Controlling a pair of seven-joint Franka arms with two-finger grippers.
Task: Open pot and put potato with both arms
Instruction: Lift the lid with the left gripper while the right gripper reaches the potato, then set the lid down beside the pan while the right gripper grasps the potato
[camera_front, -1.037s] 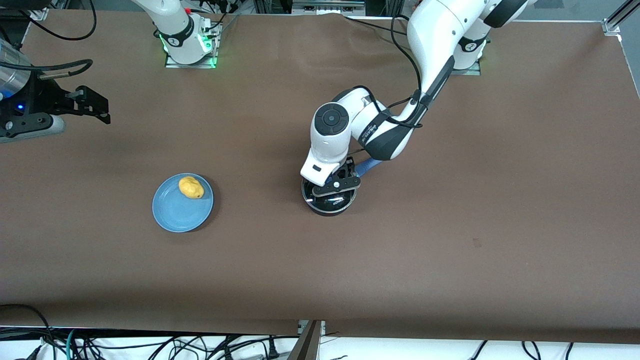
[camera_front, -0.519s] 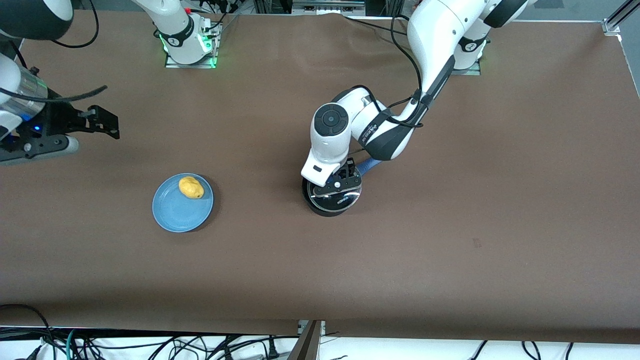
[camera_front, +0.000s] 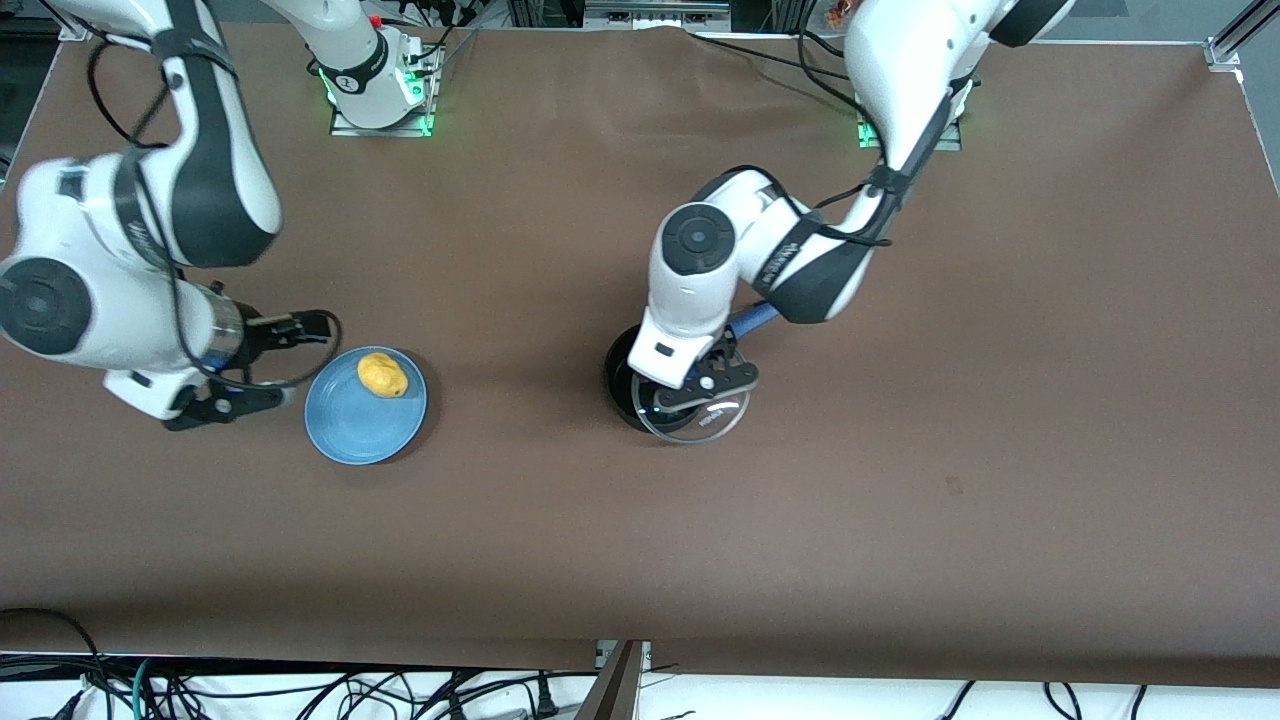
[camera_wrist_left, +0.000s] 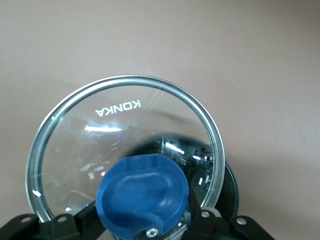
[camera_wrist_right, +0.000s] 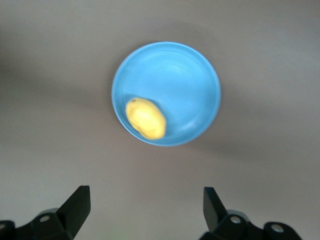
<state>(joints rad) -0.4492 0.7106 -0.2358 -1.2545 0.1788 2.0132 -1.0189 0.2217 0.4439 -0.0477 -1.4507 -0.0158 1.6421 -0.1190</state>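
Lifting the glass lid by its blue knob, the left gripper has apparently uncovered the pot at mid-table, while the right gripper, fingers apart, hangs beside the plate holding the unpicked potato.

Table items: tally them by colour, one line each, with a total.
Blue: 1, the plate
Yellow: 1, the potato on that plate
Black: 1, the pot
Clear glass: 1, the lid with a blue knob, held by the left gripper
Total: 4
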